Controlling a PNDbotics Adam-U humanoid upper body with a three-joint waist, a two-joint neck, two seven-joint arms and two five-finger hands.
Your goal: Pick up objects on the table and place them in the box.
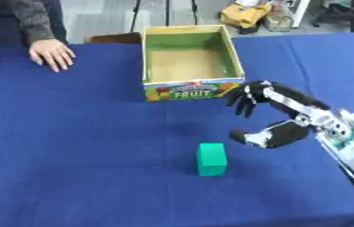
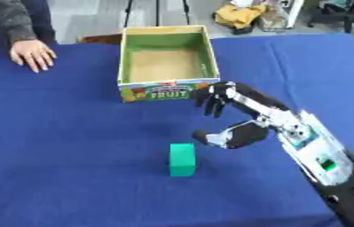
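Our right hand [image 1: 269, 116] hangs empty, fingers curved together, thumb apart, just right of the green block [image 1: 211, 159] standing mid-tabletop. We judge the reach is underway; next we must close round it, then carry it to the box [image 1: 234, 57] near the far edge.

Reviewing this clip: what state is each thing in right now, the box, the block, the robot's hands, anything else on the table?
Fruit box: upright, open-topped, nothing visible inside.
Green block: standing on the blue tablecloth, untouched, outside the box.
Right hand: open, holding nothing, right of the block.
Left hand: only a fingertip in view.
Person's hand: resting flat at the table's far edge.
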